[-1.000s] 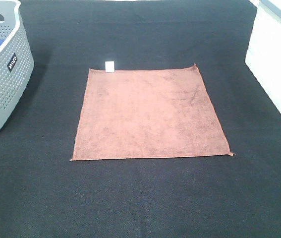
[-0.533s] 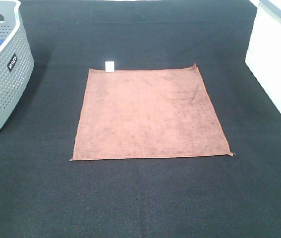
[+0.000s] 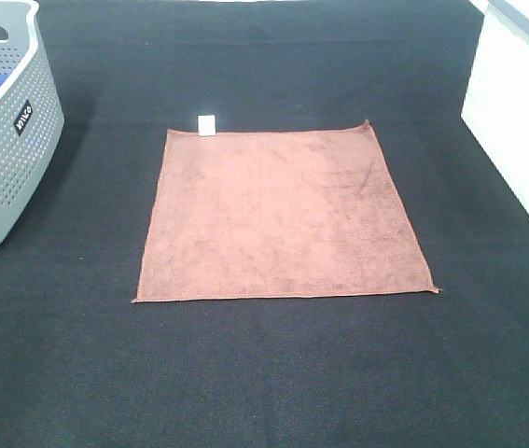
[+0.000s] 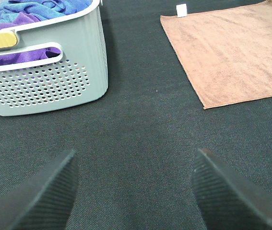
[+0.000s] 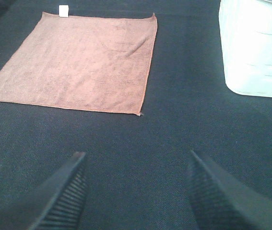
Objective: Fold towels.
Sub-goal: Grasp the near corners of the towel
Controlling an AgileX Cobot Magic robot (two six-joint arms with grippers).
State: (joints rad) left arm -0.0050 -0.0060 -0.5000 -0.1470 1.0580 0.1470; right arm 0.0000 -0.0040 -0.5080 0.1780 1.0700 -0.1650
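**A:** If the grey basket (image 3: 3,140) is on the left, where is the towel (image 3: 283,219)?

**B:** Flat on the table (image 3: 264,373), between it and the white box (image 3: 521,121). No fold yet. The left gripper (image 4: 135,158) and right gripper (image 5: 136,155) are wide open, holding nothing. Next, I think, each must grab a corner.

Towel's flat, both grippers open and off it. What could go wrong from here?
1. The towel lies flat on the black table cover; a pinch at its thin hem may miss, or catch the cover too.
2. The left gripper and right gripper are both off the towel; uneven corner grabs would likely skew the fold.
3. The grey basket and white bin flank the towel; wide arm swings might clip them.
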